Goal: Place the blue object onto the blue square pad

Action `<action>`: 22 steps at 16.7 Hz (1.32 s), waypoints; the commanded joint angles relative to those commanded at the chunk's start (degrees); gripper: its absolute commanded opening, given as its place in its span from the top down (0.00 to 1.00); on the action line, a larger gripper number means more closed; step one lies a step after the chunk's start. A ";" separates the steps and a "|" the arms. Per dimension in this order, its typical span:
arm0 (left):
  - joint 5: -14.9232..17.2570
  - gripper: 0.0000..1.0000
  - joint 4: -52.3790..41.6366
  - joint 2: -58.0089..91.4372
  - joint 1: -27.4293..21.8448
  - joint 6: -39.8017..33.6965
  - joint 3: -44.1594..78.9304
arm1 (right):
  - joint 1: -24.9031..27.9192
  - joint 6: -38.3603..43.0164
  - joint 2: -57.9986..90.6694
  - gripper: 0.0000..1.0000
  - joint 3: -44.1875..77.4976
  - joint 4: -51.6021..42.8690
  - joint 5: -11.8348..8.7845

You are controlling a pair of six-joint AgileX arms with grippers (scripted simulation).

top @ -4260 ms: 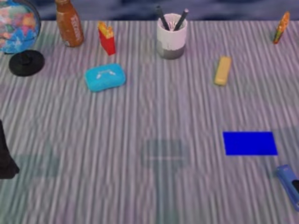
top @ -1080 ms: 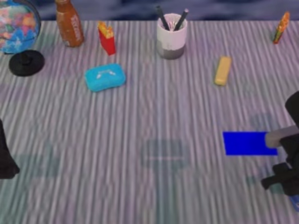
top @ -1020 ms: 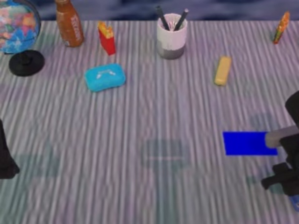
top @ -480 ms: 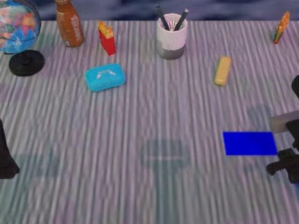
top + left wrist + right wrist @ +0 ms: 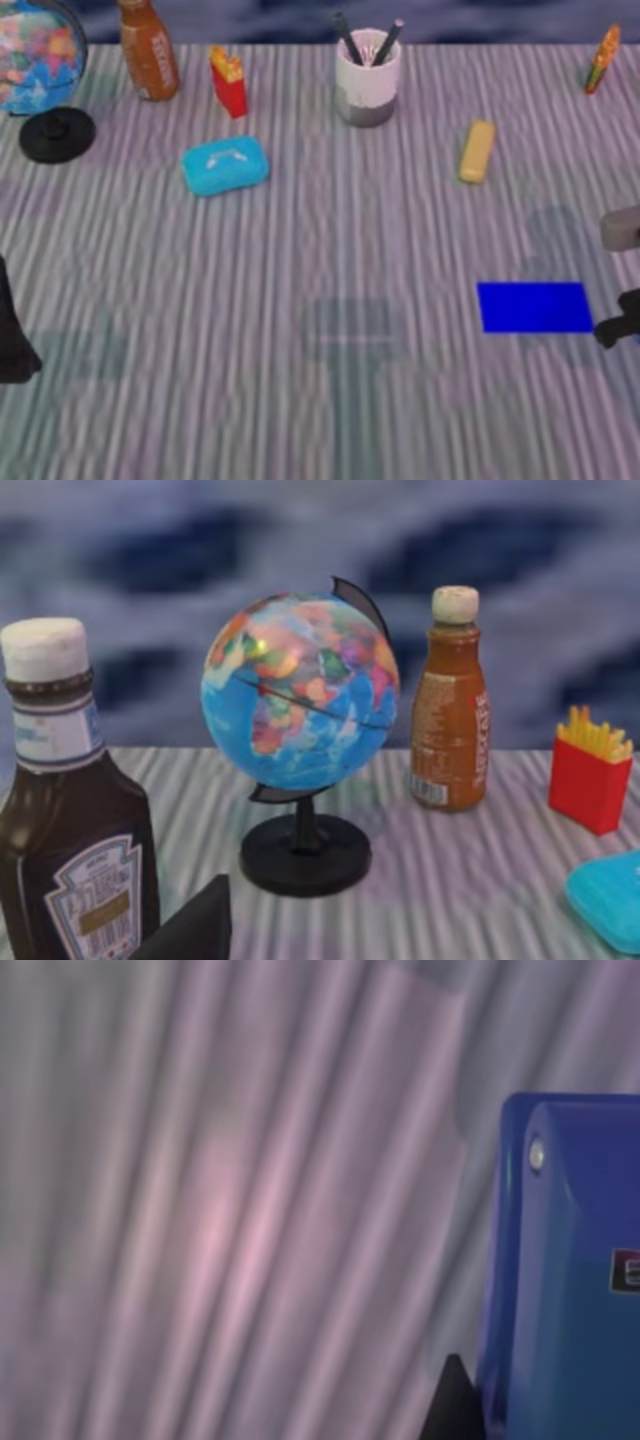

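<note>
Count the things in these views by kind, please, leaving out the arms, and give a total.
Bottles: 2 (brown bottle, dark bottle)
Globe: 1
Fries carton: 1
Pen cup: 1
Cyan block: 1
Yellow bar: 1
Orange-green item: 1
Blue square pad: 1
Blue object: 1, held by right tool at top view's right edge
Total: 10
Left arm parked at its left edge.

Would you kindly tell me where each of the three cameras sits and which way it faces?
Top view: above the table, looking down; the left arm shows at the left edge, the right tool at the right edge beside the blue pad.
Left wrist view: low, facing the globe, two sauce bottles and fries box; a dark tool tip shows.
Right wrist view: close over the table, on the blue stapler; one dark fingertip shows.
Shared: top and left wrist views both show the globe.
</note>
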 joint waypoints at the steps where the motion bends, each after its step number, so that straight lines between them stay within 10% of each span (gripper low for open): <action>1: 0.00 0.00 0.00 0.00 0.00 0.00 0.00 | 0.00 0.00 0.00 1.00 0.00 0.00 0.00; 8: 0.00 0.00 0.00 0.00 0.00 0.00 0.00 | 0.82 -9.21 5.83 1.00 6.54 -2.20 -0.20; 22: 0.00 0.00 0.00 0.00 0.00 0.00 0.00 | 4.00 -67.99 28.03 1.00 35.19 -9.47 -0.71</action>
